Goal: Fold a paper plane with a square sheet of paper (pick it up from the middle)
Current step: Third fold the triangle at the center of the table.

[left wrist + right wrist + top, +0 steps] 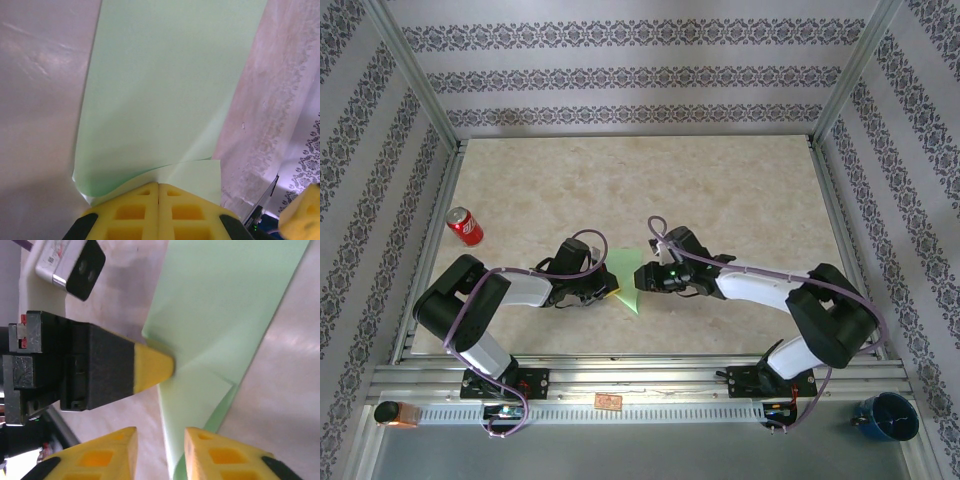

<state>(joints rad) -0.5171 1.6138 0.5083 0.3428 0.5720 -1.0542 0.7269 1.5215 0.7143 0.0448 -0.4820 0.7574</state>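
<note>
Paper (629, 298): light green sheet, one flap doubled over, on the worktop (720, 190) between both tools
- Top view: long axis runs roughly near-to-far; left tool (608, 292) at its left side, right tool (642, 278) at its right
- Left wrist: left tool (158, 202) clamped on the near edge, sheet (165, 90) stretching straight ahead
- Right wrist: right tool (160, 437) has its jaws apart and holds nothing; sheet (225, 305) lies just ahead, its edge entering the gap; this arm judged best placed for the next pinch

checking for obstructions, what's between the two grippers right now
Only the folded green paper: the top view shows it spanning the gap between left gripper and right gripper; the right wrist view shows the left one pinching it.
</note>
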